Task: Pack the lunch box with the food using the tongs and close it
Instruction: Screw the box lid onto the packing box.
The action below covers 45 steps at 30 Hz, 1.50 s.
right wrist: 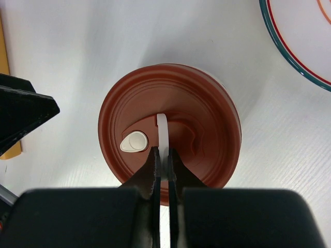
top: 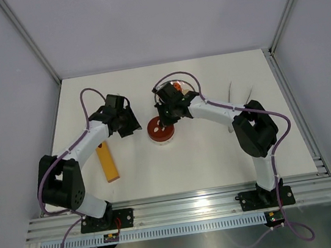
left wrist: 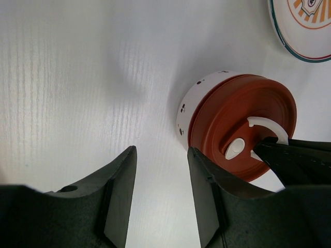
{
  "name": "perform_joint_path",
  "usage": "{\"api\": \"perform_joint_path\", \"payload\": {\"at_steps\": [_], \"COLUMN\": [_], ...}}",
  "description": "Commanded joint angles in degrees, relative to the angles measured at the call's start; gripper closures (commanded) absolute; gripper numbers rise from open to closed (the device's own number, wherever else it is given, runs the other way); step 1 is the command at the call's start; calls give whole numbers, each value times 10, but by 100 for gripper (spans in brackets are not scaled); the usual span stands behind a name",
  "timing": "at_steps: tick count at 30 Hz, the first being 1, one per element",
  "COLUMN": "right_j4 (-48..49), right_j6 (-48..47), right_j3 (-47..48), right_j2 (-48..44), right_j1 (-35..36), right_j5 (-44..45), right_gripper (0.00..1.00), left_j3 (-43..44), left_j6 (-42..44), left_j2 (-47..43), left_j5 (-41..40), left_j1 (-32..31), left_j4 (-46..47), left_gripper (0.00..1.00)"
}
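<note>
**A:** Where is the lunch box (top: 162,133)?

**B:** At the middle of the top view, on the white desk (top: 219,153), between the two arms. Its dark-red lid (right wrist: 170,113) lies over the tin and hides whatever is inside.

**A:** Who has hold of it?

**B:** The right gripper (right wrist: 161,155). Its fingers are pressed together on the white curled loop (right wrist: 162,126) standing up from the middle of the lid. The left gripper (left wrist: 161,152) hangs just beside the box on its left. Its fingers are slightly apart, with bare desk showing between them, and they hold nothing.

**A:** So which step is this?

**B:** It looks like the closing step, with the lid on and gripped by its loop.

**A:** What does the next move call for?

**B:** Probably making sure the lid sits level, then spreading the right fingers and lifting straight up, so the loop does not drag the box.

**A:** What else is around?

**B:** A patterned plate (right wrist: 305,31) sits at the upper right of the right wrist view. A yellow-orange bar (top: 107,162) lies at the lower left of the top view.
</note>
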Motion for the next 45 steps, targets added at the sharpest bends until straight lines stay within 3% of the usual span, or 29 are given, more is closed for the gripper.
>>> {"api": "perform_joint_path", "payload": {"at_steps": [1,7,23,32,36,40,45], "right_j4": [15,40,73,15,-33,1,52], "right_j6": [3,-9,-4,6,75,100,56], "right_j3": [-13,-40,-97,-71,-59,-86,-117], "right_j2": [7,18,14,-5,-6,-14,-26], "right_j1": [3,20,28,30,30,32,33], "right_j5": [31,97,101,133,185,170,109], "right_gripper": [100,100,100,100,100,100,100], "left_j3": [20,10,-27,-17,-19,-11,37], "left_j6": [-2,-14,-73,-80,-100,-123,-135], "left_j2": [-33,-48,-35,2,-10,3,89], "left_j5": [8,31,141,129,117,110,132], "left_j1": [2,3,-1,1,29,54,68], "left_j4": [14,23,111,138,150,160,164], "left_gripper": [52,53,52,53,53,53,54]}}
